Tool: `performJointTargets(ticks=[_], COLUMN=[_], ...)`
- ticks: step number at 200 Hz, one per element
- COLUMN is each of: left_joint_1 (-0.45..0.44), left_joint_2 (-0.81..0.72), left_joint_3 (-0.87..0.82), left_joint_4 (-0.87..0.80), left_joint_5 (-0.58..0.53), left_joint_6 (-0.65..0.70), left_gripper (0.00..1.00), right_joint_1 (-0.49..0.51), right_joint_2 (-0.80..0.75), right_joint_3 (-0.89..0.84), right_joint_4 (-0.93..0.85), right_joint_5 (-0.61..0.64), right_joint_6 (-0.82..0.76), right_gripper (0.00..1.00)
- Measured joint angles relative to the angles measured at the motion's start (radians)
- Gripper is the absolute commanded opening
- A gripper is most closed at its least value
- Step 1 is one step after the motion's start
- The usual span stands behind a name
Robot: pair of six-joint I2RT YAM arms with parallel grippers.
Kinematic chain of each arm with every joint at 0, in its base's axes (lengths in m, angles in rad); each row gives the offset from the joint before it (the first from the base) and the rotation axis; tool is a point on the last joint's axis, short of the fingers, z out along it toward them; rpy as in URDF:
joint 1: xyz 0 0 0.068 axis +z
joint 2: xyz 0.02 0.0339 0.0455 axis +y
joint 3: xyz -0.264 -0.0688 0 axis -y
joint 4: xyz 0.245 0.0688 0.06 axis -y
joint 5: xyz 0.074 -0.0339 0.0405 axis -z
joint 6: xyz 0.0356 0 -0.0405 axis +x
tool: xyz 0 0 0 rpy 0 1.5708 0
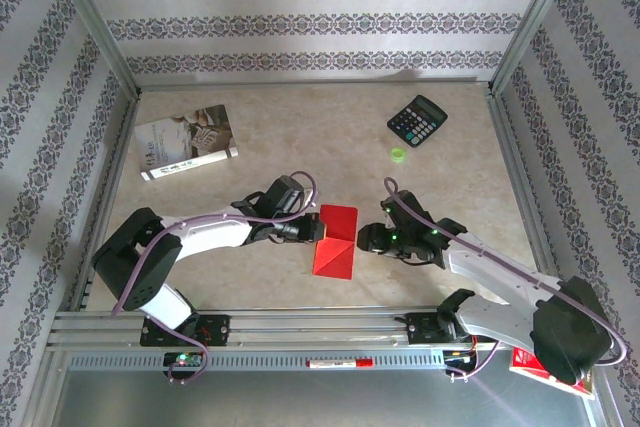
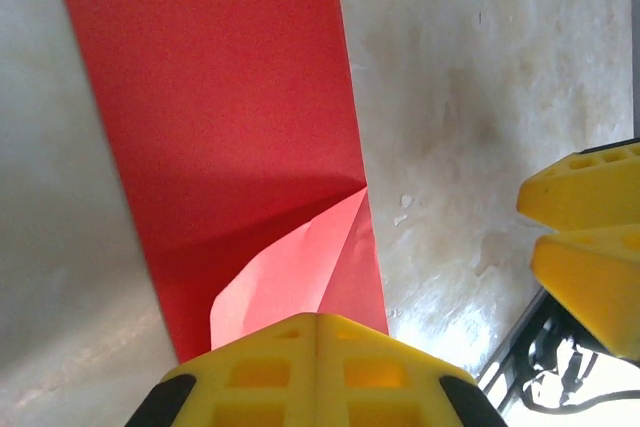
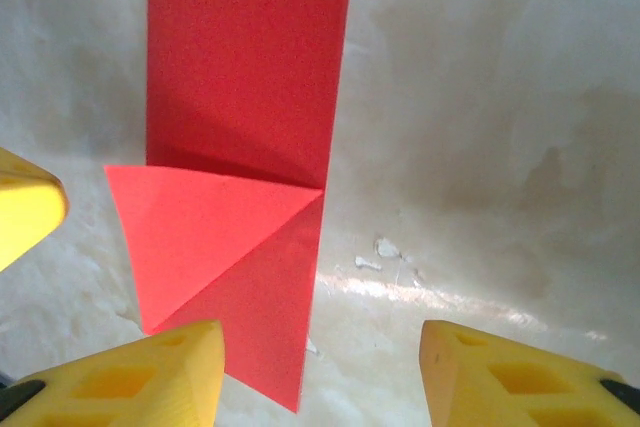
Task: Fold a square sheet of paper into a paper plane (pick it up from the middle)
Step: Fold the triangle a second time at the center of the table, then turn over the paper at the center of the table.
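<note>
The square sheet of paper [image 1: 335, 240] lies mid-table as a bright red strip folded in half, with one near corner folded into a triangle flap [image 3: 200, 237] that lifts slightly. My left gripper [image 1: 313, 231] is at the strip's left edge, its yellow fingers pressed together [image 2: 315, 325] over the flap's end [image 2: 290, 277]. I cannot see any paper pinched between them. My right gripper [image 1: 366, 239] stands open on the right side. In the right wrist view the strip's near corner [image 3: 275, 347] lies between its spread fingertips [image 3: 320, 357], close to the left finger [image 3: 170, 372].
A black calculator [image 1: 417, 120] and a small green cap [image 1: 398, 155] lie at the back right. A grey-white booklet [image 1: 187, 142] is at the back left. A red packet [image 1: 528, 365] sits beside the right arm's base. Metal frame rails [image 1: 300, 325] border the table.
</note>
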Motion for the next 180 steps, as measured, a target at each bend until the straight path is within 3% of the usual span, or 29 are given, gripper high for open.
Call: performJointTargets(ticks=[55, 119, 180], left_joint_1=[0.000, 0.001, 0.001], left_joint_2=[0.082, 0.164, 0.162], left_joint_3=[0.019, 0.013, -0.026], left_joint_4=[0.003, 0.017, 0.095], left_joint_5=[0.041, 0.029, 0.037], left_joint_6=[-0.005, -0.005, -0.005], left_gripper=[0.00, 0.00, 0.00], right_joint_1=[0.116, 0.278, 0.332], right_joint_2=[0.076, 0.117, 0.154], right_joint_3=[-0.010, -0.088, -0.097], right_joint_4=[0.024, 0.164, 0.241], right_joint_5=[-0.029, -0.018, 0.038], right_joint_6=[0.102, 0.319, 0.413], right_gripper=[0.55, 0.46, 0.41])
